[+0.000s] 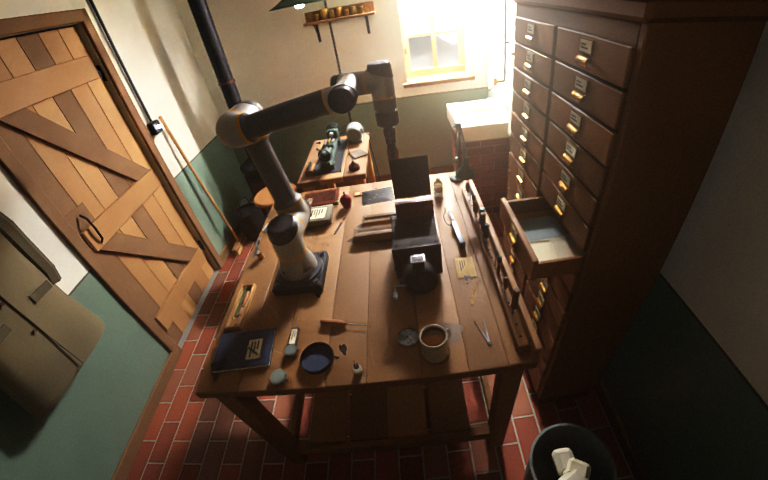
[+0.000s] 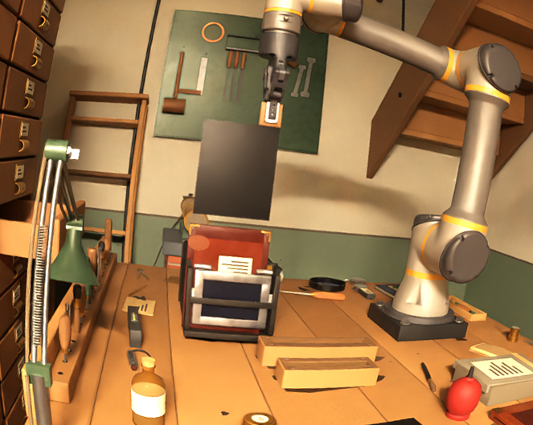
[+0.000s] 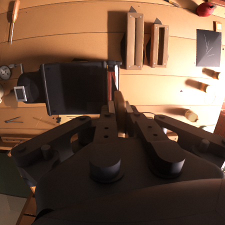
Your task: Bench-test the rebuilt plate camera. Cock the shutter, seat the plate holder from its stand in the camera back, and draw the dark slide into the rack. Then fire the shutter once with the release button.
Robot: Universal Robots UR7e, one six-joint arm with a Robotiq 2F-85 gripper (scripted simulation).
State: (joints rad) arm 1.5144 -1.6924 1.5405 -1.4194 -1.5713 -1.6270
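My gripper (image 2: 272,109) is closed on the wooden tab of the dark slide (image 2: 236,169), and I hold the flat black sheet hanging straight down, high above the back of the plate camera (image 2: 228,286). The slide's lower edge hangs a short way above the camera (image 1: 416,238). The plate holder (image 2: 229,302), red-brown with a white label, sits in the camera back behind a black bar. Two slotted wooden blocks, the longer (image 2: 316,348) and the shorter (image 2: 327,372), lie on the bench just beyond the camera back. From the wrist camera the tab (image 3: 120,110) shows edge-on between my fingers.
The green desk lamp (image 2: 55,262) and a tool rack (image 2: 82,322) stand along the bench's drawer-cabinet side. An amber bottle (image 2: 148,394), a red blower bulb (image 2: 462,394) and a labelled box (image 2: 506,376) lie on the bench. An open drawer (image 1: 541,240) juts towards the bench.
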